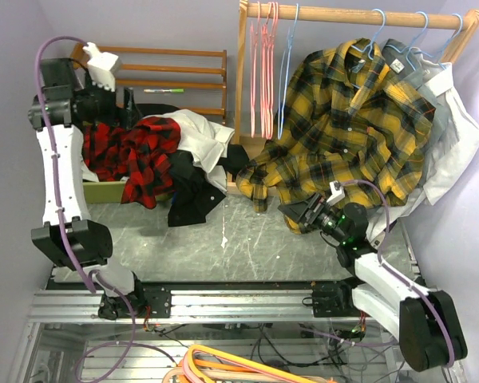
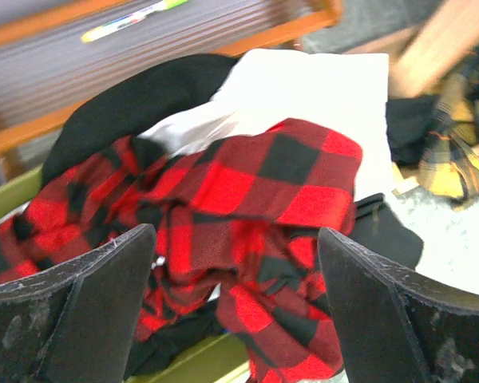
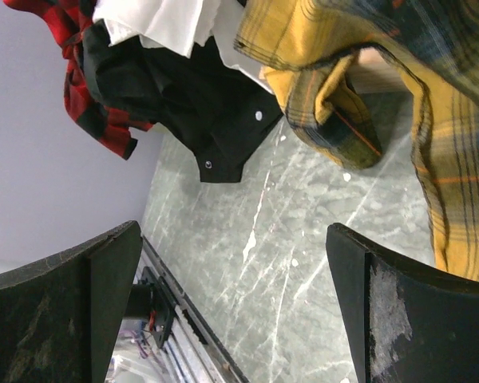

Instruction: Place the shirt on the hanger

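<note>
The red-and-black plaid shirt (image 1: 140,155), crumpled in a clothes heap (image 1: 184,159) at 10 o'clock, is judged soft, light and limp, best pinched at its raised fold below the left hand (image 2: 235,239), whose fingers are spread apart.

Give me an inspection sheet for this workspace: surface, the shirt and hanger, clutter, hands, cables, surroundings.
Surface: grey marbled table, scratched and flecked with white.
Job's things: red plaid shirt crumpled in the pile at left; light-blue hanger hanging empty on the wooden rail.
Clutter: black garment and white cloth in the same pile; yellow plaid shirt hung up; pink hangers; marker.
Grippers: left hand open over the red plaid shirt; right hand open above the table.
Cables: purple cable along the left arm; black cables below the frame.
Surroundings: purple walls; slatted wooden rack.
</note>
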Available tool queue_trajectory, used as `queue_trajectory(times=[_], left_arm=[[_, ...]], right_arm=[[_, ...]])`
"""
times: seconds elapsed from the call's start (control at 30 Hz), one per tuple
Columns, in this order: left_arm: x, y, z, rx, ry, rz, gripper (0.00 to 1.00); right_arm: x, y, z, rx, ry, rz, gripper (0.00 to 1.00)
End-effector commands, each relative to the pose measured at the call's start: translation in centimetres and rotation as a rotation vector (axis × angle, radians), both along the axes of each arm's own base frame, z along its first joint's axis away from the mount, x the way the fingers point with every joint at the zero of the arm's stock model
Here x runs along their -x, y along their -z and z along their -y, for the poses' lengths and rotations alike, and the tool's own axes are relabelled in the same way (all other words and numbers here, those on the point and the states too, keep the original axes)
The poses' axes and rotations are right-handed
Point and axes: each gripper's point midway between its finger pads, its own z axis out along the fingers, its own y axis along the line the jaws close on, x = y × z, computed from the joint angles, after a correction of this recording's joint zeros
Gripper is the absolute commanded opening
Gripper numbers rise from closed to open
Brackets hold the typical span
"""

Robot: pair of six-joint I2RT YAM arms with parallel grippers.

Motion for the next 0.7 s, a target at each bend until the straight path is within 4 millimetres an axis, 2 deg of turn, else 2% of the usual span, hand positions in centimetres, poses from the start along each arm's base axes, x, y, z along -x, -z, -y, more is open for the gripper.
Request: queue_trajectory(times=[0.0, 0.13, 0.17, 0.27, 0.43, 0.57, 0.6, 0.67], left_arm=[[-0.4, -0.1, 6.6, -0.063, 0.243, 0.088, 0.93], [-0.4, 2.3, 10.8, -0.169, 0.349, 0.099, 0.93], [-0.5, 2.6, 11.1, -0.187, 0.354, 0.095, 0.93], [-1.0, 3.1, 11.3, -0.216, 0.35, 0.082, 0.93], [-1.2, 2.7, 10.7, -0.286, 0.296, 0.121, 0.93], [-1.7, 3.3, 10.2, -0.342, 0.241, 0.123, 0.93], [-1.7, 3.6, 10.1, -0.357, 0.239, 0.116, 0.98], [-1.5, 4.3, 10.1, -0.378, 0.247, 0.093, 0.89]], right_arm=[[-1.2, -3.6, -1.1, -0.036, -0.053, 0.129, 1.0], [-1.4, -3.7, -1.0, -0.03, -0.048, 0.132, 1.0], [-1.4, -3.7, -0.9, -0.028, -0.043, 0.132, 1.0], [-1.2, -3.6, -0.7, -0.021, -0.031, 0.132, 1.0], [-0.8, -3.6, -0.4, -0.018, -0.017, 0.14, 1.0], [-0.5, -3.9, -0.8, -0.034, -0.047, 0.148, 1.0], [-0.3, -4.1, -1.0, -0.041, -0.063, 0.155, 1.0], [-0.3, -4.5, -1.1, -0.048, -0.074, 0.163, 1.0]])
